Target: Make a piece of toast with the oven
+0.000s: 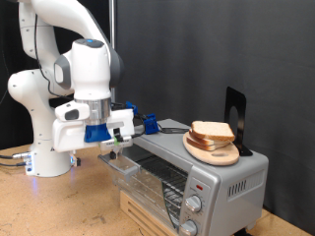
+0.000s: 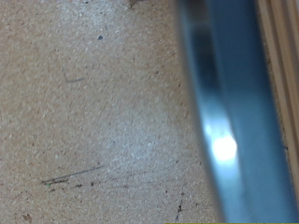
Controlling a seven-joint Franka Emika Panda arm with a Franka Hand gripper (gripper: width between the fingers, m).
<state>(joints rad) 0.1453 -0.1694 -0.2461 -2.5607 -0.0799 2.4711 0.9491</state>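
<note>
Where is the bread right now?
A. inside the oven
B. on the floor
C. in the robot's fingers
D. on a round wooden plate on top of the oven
D: the pale, brown-crusted bread slices lie on a round wooden plate atop the boxy silver-grey toaster oven, away from the gripper at the oven's open door.

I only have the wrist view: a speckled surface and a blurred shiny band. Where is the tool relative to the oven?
Observer: The tool is at the front of the oven, right by the outer edge of its glass door, which appears swung down open.
Operator: Is any bread in the tool?
Observer: None shows between its fingers. A stack of bread slices sits on a wooden plate on top of the oven.
Operator: Anything else up there?
Observer: A dark upright object stands just behind the plate.
</note>
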